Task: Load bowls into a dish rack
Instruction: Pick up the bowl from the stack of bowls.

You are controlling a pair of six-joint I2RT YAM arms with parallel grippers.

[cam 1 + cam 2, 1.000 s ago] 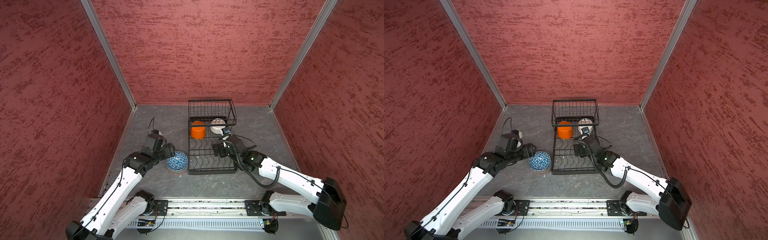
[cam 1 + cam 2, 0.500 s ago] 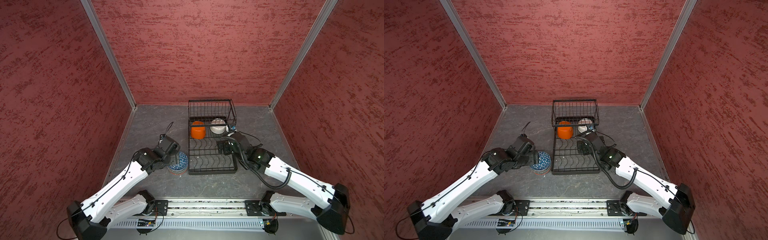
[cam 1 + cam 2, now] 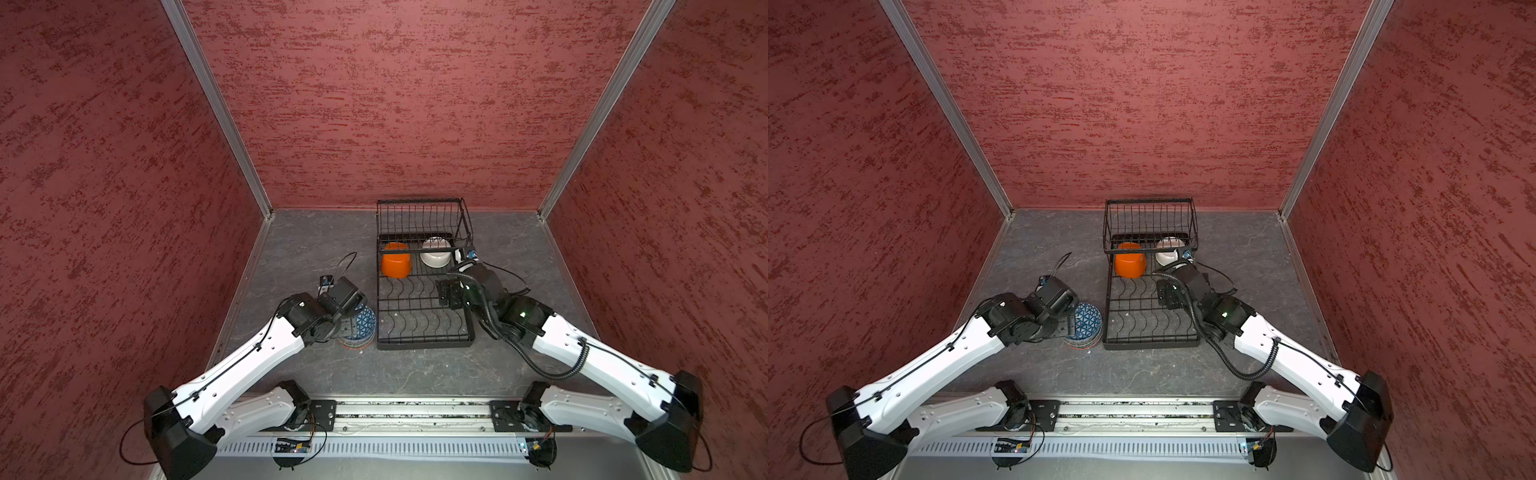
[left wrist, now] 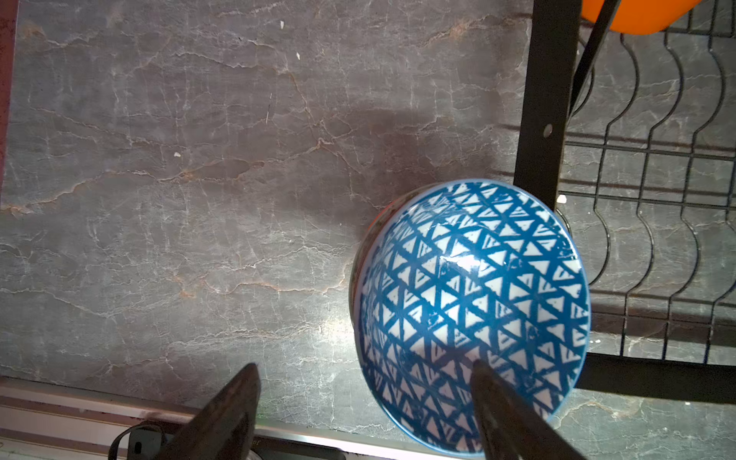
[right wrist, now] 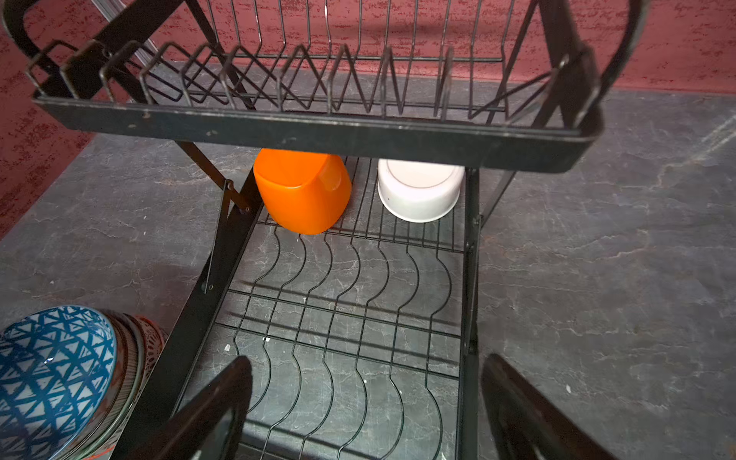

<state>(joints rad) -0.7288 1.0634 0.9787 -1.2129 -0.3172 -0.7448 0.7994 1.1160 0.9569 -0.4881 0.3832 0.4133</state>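
left arm, right arm: white shells, black joints | cables: thin black wire left, corrugated black hose right | green LED behind right gripper | left gripper: dark flat fingers

Both arms reach forward; the left gripper points down, the right gripper tilts forward, jaws spread wide on both

Three red mottled walls enclose cell; aluminium corner posts; dark grey marble-veined counter; silver rail along front edge; even light, soft shadows on counter.
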